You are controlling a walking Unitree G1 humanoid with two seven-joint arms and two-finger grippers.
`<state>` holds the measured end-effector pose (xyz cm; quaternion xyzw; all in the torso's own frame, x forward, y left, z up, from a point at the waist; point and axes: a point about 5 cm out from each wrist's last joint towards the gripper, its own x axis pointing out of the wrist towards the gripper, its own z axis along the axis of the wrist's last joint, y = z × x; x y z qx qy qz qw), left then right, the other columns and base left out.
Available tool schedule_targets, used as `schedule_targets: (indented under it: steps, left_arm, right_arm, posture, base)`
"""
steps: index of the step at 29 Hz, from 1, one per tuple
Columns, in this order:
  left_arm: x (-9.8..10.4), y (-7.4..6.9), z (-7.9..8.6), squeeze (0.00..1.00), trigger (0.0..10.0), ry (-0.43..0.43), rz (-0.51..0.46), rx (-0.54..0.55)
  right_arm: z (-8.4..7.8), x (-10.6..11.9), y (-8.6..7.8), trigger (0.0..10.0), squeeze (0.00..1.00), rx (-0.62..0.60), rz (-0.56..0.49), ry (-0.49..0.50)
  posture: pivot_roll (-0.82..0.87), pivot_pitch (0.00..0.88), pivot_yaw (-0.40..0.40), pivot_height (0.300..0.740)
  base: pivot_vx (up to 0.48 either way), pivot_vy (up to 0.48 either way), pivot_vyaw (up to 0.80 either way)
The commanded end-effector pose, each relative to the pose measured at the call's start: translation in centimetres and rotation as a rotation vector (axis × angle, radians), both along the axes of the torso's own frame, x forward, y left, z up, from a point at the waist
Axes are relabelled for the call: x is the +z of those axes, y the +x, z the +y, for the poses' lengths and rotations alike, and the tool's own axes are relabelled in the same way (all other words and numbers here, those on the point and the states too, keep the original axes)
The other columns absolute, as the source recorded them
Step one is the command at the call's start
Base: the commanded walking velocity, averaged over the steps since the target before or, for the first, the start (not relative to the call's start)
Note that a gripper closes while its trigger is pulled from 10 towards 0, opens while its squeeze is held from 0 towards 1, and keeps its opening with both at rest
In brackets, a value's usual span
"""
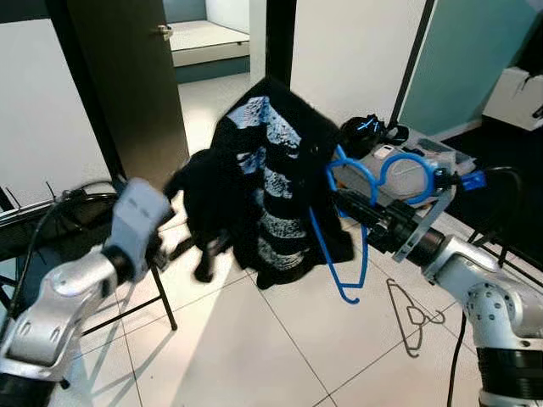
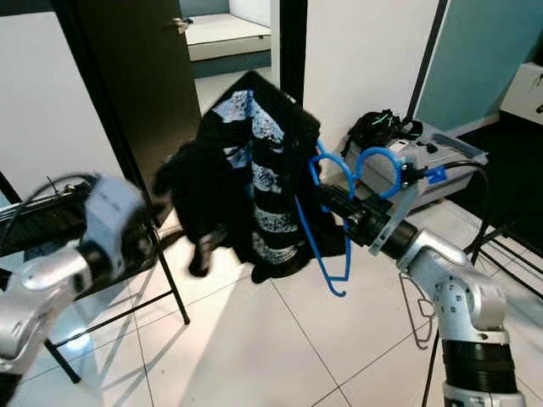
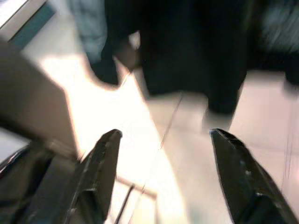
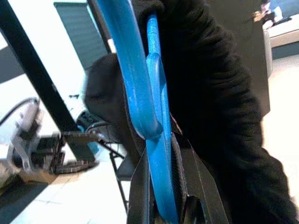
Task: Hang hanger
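Note:
A blue plastic hanger [image 1: 348, 222] carries a black garment with a white pattern [image 1: 273, 191], held up in mid-air at the centre. My right gripper [image 1: 341, 202] reaches in from the right and is shut on the hanger [image 4: 156, 163] near its hook. The hook [image 2: 382, 170] curls above that wrist. My left gripper [image 1: 197, 250] sits at the left of the garment, blurred, with its two fingers [image 3: 103, 163] spread wide apart and nothing between them. The garment's lower edge [image 3: 187, 56] hangs ahead of the left gripper.
A dark door [image 1: 127, 85] stands open behind the garment. A black metal rack [image 2: 127, 314] stands at the left. A wire hanger [image 1: 411, 318] lies on the tiled floor at the right. A bag and boxes [image 1: 399, 153] sit at the back right.

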<state>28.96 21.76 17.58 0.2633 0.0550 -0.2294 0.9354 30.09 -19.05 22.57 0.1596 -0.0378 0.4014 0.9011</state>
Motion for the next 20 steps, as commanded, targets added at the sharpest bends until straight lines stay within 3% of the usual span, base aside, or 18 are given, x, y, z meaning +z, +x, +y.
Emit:
schedule_targets:
  steps: [1, 4, 6, 12, 13, 14, 15, 16, 18, 19, 20]
  left_arm:
    - [-0.9, -0.1, 1.2, 1.00, 10.0, 0.108, 0.045, 0.036]
    - [-0.9, -0.1, 4.8, 1.00, 10.0, 0.226, 0.092, 0.203]
    - [-0.6, -0.1, 5.2, 1.00, 10.0, 0.241, 0.093, 0.220]
    - [0.2, 0.0, 5.0, 1.00, 10.0, 0.227, 0.060, 0.219]
    - [2.1, 0.8, 3.5, 1.00, 10.0, 0.129, -0.040, 0.200]
    - [2.1, 0.8, 3.5, 1.00, 10.0, 0.129, -0.040, 0.200]
    - [4.0, 1.4, 1.7, 0.61, 10.0, -0.004, -0.141, 0.178]
    - [5.8, 1.7, -0.2, 0.11, 10.0, -0.144, -0.230, 0.154]
    - [5.8, 1.7, -0.2, 0.11, 10.0, -0.144, -0.230, 0.154]
    - [7.0, 2.0, -1.9, 0.00, 10.0, -0.279, -0.296, 0.151]
    - [7.0, 2.0, -1.9, 0.00, 10.0, -0.279, -0.296, 0.151]
  right_arm:
    - [0.0, 1.3, -0.1, 10.0, 0.00, 0.009, -0.071, 0.032]
    - [0.0, 1.5, -0.3, 10.0, 0.00, 0.032, -0.079, 0.021]
    - [0.1, 1.5, -0.4, 10.0, 0.00, 0.051, -0.082, 0.011]
    - [0.1, 1.5, -0.6, 10.0, 0.00, 0.063, -0.087, 0.000]
    - [0.1, 1.3, -0.5, 10.0, 0.00, 0.071, -0.086, -0.036]
    - [0.1, 1.3, -0.5, 10.0, 0.00, 0.071, -0.086, -0.036]
    - [0.3, 1.0, -0.5, 10.0, 0.00, 0.076, -0.082, -0.071]
    - [0.4, 0.7, -0.5, 10.0, 0.00, 0.077, -0.076, -0.095]
    - [0.4, 0.7, -0.5, 10.0, 0.00, 0.077, -0.076, -0.095]
    - [0.6, 0.4, -0.4, 10.0, 0.00, 0.075, -0.071, -0.115]
    - [0.6, 0.4, -0.4, 10.0, 0.00, 0.075, -0.071, -0.115]
  posture:
    - [0.00, 0.000, 0.007, 0.740]
    - [0.00, 0.000, 0.007, 0.740]
    - [0.01, 0.000, 0.006, 0.740]
    - [0.01, 0.000, 0.004, 0.740]
    - [0.01, 0.000, 0.003, 0.740]
    - [0.01, 0.000, 0.003, 0.740]
    - [0.01, 0.000, 0.004, 0.740]
    - [0.01, 0.000, 0.004, 0.740]
    - [0.01, 0.000, 0.004, 0.740]
    - [0.01, 0.000, 0.005, 0.740]
    - [0.01, 0.000, 0.005, 0.740]
  base:
    - [0.000, 0.000, 0.00]
    - [0.000, 0.000, 0.00]
    - [0.000, 0.000, 0.00]
    - [0.000, 0.000, 0.00]
    - [0.000, 0.000, 0.00]
    - [0.000, 0.000, 0.00]
    - [0.000, 0.000, 0.00]
    - [0.000, 0.000, 0.00]
    - [0.000, 0.000, 0.00]
    - [0.000, 0.000, 0.00]
    - [0.000, 0.000, 0.00]
